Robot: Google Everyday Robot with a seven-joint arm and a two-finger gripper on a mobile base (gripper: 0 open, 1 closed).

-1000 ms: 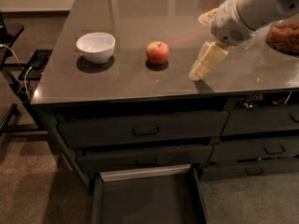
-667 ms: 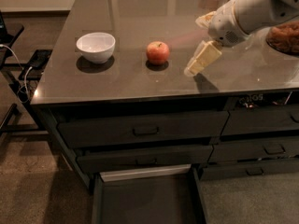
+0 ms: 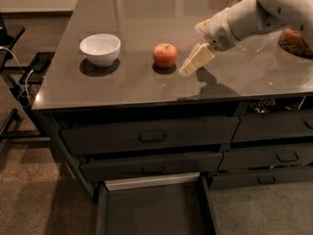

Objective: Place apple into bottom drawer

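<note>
The apple sat on the dark countertop, near its middle, to the right of the white bowl and well apart from it.

In the camera view, the one thing that had changed over the last second was the gripper. It had slid leftward across the counter from the right and now hung just beside the apple's right flank, low over the surface and slanted down toward the fruit. It did not appear to be touching the apple. The gripper was apart, as could be told from this angle, since it showed as two pale fingers spread wide.

The apple had not shifted, and the bowl had stayed put too. The bottom drawer remained pulled out below the counter, with its dark floor bare and its pale back rim showing. This suggested that the reach was closing in and the grasp was not yet made, while the drawer already stood ready to receive the fruit.

The apple stood upright, with its stem end pointing up and its base on the counter. Being nearly round, it had no marked long axis, only the upright stem-to-base line.
</note>
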